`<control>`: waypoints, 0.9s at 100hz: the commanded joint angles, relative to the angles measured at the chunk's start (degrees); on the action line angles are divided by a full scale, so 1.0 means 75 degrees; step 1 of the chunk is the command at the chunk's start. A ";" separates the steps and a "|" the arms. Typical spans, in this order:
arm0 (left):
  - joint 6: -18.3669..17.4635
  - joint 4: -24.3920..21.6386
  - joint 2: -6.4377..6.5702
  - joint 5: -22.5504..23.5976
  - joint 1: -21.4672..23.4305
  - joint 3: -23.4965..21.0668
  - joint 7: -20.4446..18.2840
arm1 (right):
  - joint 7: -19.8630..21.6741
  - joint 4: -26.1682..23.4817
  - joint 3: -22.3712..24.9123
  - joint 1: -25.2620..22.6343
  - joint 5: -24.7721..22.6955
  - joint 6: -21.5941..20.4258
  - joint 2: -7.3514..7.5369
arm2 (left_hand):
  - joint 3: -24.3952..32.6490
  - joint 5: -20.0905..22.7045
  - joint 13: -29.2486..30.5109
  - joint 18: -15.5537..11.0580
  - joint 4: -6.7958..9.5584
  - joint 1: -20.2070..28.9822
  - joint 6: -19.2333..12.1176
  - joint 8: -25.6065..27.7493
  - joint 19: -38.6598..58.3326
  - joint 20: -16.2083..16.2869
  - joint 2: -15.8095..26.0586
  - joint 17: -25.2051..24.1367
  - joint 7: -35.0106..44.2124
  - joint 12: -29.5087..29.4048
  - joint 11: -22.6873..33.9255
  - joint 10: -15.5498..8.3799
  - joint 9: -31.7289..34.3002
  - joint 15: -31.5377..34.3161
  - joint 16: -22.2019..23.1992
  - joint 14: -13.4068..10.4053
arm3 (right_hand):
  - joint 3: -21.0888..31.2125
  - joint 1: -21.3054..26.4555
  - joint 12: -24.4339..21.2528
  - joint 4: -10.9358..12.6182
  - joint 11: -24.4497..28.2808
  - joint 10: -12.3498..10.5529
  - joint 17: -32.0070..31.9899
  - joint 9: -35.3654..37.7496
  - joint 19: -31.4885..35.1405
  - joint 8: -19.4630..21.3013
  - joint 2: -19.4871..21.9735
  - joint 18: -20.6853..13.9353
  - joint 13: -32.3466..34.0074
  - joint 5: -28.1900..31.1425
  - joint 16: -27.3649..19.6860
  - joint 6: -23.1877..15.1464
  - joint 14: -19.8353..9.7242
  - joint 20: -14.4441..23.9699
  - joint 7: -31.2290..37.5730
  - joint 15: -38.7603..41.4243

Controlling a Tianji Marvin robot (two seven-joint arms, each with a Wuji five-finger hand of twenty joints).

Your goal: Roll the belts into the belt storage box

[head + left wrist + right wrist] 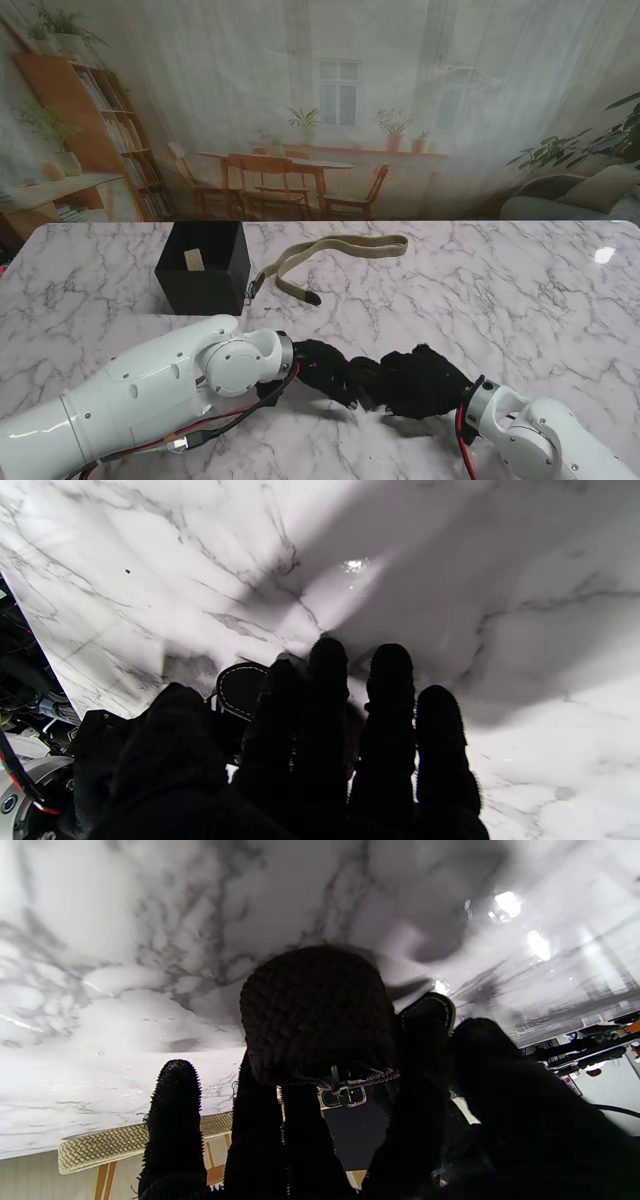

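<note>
Here, unreadable tag (194,260) inside belt storage box (202,270)

Staged lab or studio bench: marble-pattern table (480,290) set before a printed dining-room backdrop (330,110) (chairs, bookshelf, plants are flat print); cabling visible.

Belt (340,257) just right of storage box (203,267)

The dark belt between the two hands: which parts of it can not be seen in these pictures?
- Stand view: the dark belt is hidden by the left hand and right hand.
- Right wrist view: its coil shows, with the buckle blurred behind the fingers.
- Left wrist view: only its stitched tip shows.
</note>
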 commanded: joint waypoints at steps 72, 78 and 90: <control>0.0121 0.0356 0.0028 -0.0030 0.0064 0.0313 -0.0275 | -0.1316 0.0098 0.0448 -0.0319 0.0066 -0.0485 -0.0237 | -0.0205 -0.0480 -0.0286 0.0128 0.0015 -0.0242 0.0460 -0.0419 -0.0039 0.0147 0.0290 -0.0087 -0.0979 -0.0715 -0.1218 0.0280 -0.0410 -0.1220 -0.0743 0.0117 | 0.0441 -0.0350 -0.0384 0.0049 -0.0100 -0.0744 0.0354 0.0824 0.0365 -0.0270 -0.0436 -0.0300 0.0540 0.0161 -0.0225 0.0605 -0.0179 0.0052 -0.0476 -0.0105; 0.0127 0.0365 0.0026 -0.0031 0.0065 0.0315 -0.0273 | -0.1462 0.0108 0.0463 -0.0339 0.0108 -0.0486 -0.0270 | -0.0203 -0.0481 -0.0293 0.0140 0.0016 -0.0239 0.0469 -0.0421 -0.0044 0.0146 0.0283 -0.0095 -0.0980 -0.0715 -0.1216 0.0292 -0.0404 -0.1224 -0.0744 0.0116 | 0.0373 -0.0513 -0.0360 0.0158 -0.0024 -0.0770 0.0441 0.0941 0.0516 -0.0334 -0.0336 -0.0339 0.0614 0.0233 -0.0194 0.0869 -0.0185 0.0079 -0.0507 -0.0020; 0.0135 0.0387 0.0018 -0.0046 0.0049 0.0338 -0.0269 | -0.1816 0.0092 0.0464 -0.0400 0.0013 -0.0315 -0.0305 | -0.0205 -0.0491 -0.0292 0.0131 0.0015 -0.0245 0.0472 -0.0426 -0.0049 0.0145 0.0285 -0.0100 -0.0987 -0.0717 -0.1221 0.0281 -0.0413 -0.1224 -0.0744 0.0127 | -0.0106 -0.1063 -0.0297 0.0873 0.0172 -0.0749 0.0638 0.1150 0.0902 -0.0004 0.0068 -0.0402 0.0754 0.0337 -0.0129 0.1753 -0.0207 0.0050 -0.0964 0.0212</control>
